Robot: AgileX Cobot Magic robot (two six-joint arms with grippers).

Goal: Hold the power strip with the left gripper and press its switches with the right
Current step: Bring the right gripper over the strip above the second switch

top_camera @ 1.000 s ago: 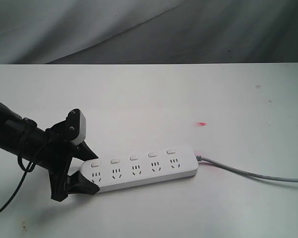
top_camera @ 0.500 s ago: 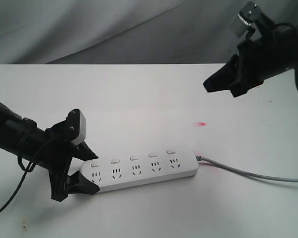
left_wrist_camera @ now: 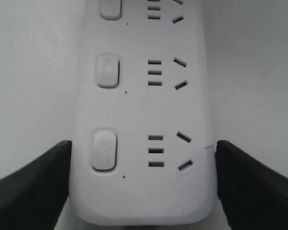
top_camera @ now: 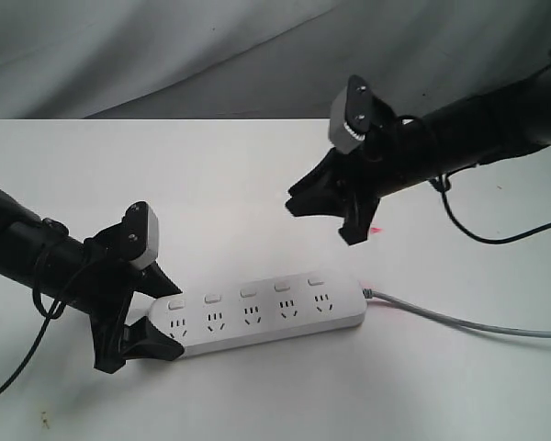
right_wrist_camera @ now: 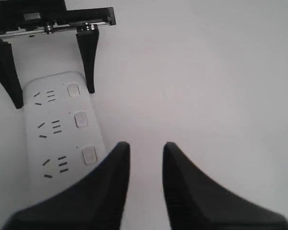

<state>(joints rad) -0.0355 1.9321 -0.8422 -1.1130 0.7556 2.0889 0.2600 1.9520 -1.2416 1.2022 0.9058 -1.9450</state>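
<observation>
Left hand (top_camera: 163,319) is clamped across one rounded end of the power strip (top_camera: 266,317), a jaw pressed to each long side, so the holding half of the job looks done. The strip lies flat on the table (top_camera: 257,175), its cord (top_camera: 459,320) trailing off from the far end.

The right hand (top_camera: 321,220) hangs in the air above the table, beyond the strip and well apart from it. Its jaws are a narrow gap apart with nothing between them. No contact with the switches (top_camera: 248,291) shows, so all five presses seem left to do; whether any is on or off I cannot tell.

The strip is smooth white plastic with soft, rounded edges. The switches are small, slightly raised rounded rectangles, one beside each socket. The cord is grey, round and limp. Both hands are hard black plastic, with wedge-shaped jaws tapering to blunt tips. The table is plain matte white.
</observation>
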